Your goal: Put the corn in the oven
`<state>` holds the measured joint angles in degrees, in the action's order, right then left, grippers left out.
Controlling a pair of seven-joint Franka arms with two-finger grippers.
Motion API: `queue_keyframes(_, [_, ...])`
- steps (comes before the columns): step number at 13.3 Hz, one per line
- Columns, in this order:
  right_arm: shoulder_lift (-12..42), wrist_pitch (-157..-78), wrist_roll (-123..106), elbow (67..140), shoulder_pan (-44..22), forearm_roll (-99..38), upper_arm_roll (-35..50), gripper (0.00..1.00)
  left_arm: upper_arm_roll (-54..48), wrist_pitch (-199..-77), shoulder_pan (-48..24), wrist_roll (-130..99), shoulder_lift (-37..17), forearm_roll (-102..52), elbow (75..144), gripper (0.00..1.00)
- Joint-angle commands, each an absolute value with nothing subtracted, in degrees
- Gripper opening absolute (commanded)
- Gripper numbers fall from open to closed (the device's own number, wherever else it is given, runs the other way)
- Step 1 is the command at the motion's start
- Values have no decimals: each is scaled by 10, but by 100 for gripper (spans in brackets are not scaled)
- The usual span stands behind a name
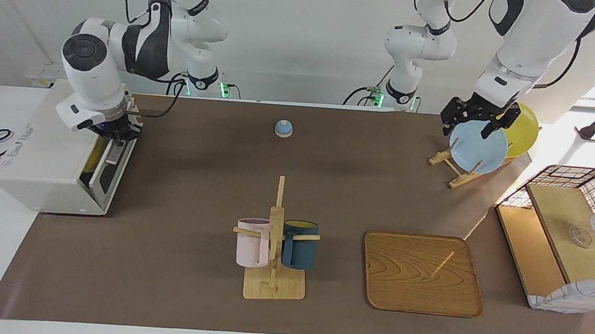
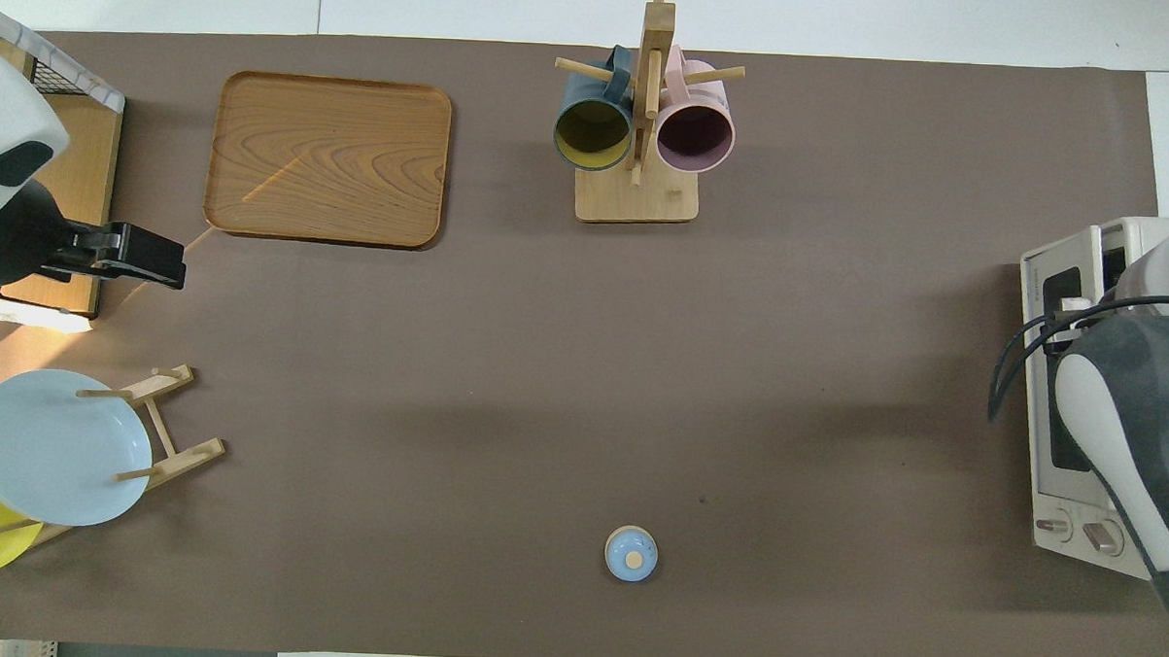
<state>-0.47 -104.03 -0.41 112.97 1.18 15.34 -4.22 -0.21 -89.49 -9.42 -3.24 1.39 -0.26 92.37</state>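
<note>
The off-white oven [image 1: 41, 159] stands at the right arm's end of the table; it also shows in the overhead view [image 2: 1075, 482]. Its dark glass door [image 1: 111, 169] stands nearly upright, a little ajar. A strip of the yellow corn [image 1: 94, 159] shows inside, in the gap between door and oven body. My right gripper [image 1: 118, 134] is at the door's top edge by the handle; in the overhead view the arm hides it. My left gripper [image 1: 467, 129] is open and empty, up between the plate rack [image 1: 457, 170] and the wooden tray; it also shows in the overhead view [image 2: 173, 266].
The rack holds a blue plate [image 1: 479, 145] and a yellow plate [image 1: 522, 130]. A mug stand [image 1: 275, 239] with a pink and a dark blue mug, a wooden tray [image 1: 421, 272], a wire-and-wood basket box [image 1: 570, 233] and a small blue dome [image 1: 284, 128] are on the brown mat.
</note>
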Motion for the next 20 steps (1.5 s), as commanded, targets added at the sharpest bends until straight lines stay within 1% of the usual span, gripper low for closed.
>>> queue_keyframes(1, [0, -1037, -23, 1139, 22, 162, -43, 0, -5, -896, -90, -30, 22, 2, 931, 100])
queue_keyframes(2, [-4, -1034, -23, 1138, 22, 161, -44, 0, -5, -896, -90, -30, 22, 2, 930, 100])
queue_keyframes(3, [-11, -1026, -26, 1137, 23, 155, -44, 14, -5, -896, -90, -30, 22, 2, 930, 100])
queue_keyframes(5, [-25, -1016, -60, 1137, 25, 149, -46, 23, -5, -896, -90, -30, 22, 2, 930, 100])
queue_keyframes(6, [-30, -1008, -67, 1135, 28, 149, -46, 32, -5, -896, -90, -30, 22, 2, 931, 100])
queue_keyframes(7, [-37, -995, -69, 1127, 28, 149, -44, 39, -5, -896, -90, -30, 22, 2, 931, 100])
queue_keyframes(8, [-40, -968, -68, 1102, 24, 131, -42, 52, -5, -896, -90, -30, 22, 2, 931, 100])
queue_keyframes(9, [-35, -938, -68, 1071, 23, 114, -40, 58, -5, -896, -90, -30, 22, 2, 931, 100])
queue_keyframes(10, [-32, -916, -68, 1044, 23, 94, -40, 67, -5, -896, -90, -30, 22, 2, 930, 100])
queue_keyframes(11, [-32, -912, -68, 1032, 23, 64, -40, 94, -5, -896, -90, -30, 22, 2, 931, 100])
queue_keyframes(12, [-31, -907, -66, 1017, 23, 31, -40, 100, -5, -896, -90, -30, 22, 2, 930, 100])
queue_keyframes(14, [-13, -872, -65, 963, 23, 9, -39, 100, -5, -896, -90, -30, 22, 2, 930, 100])
queue_keyframes(16, [2, -859, -62, 927, 22, 3, -39, 100, -5, -896, -90, -30, 22, 2, 930, 100])
queue_keyframes(20, [-1, -852, -48, 925, 7, 1, -33, 100, -5, -896, -90, -30, 22, 2, 930, 100])
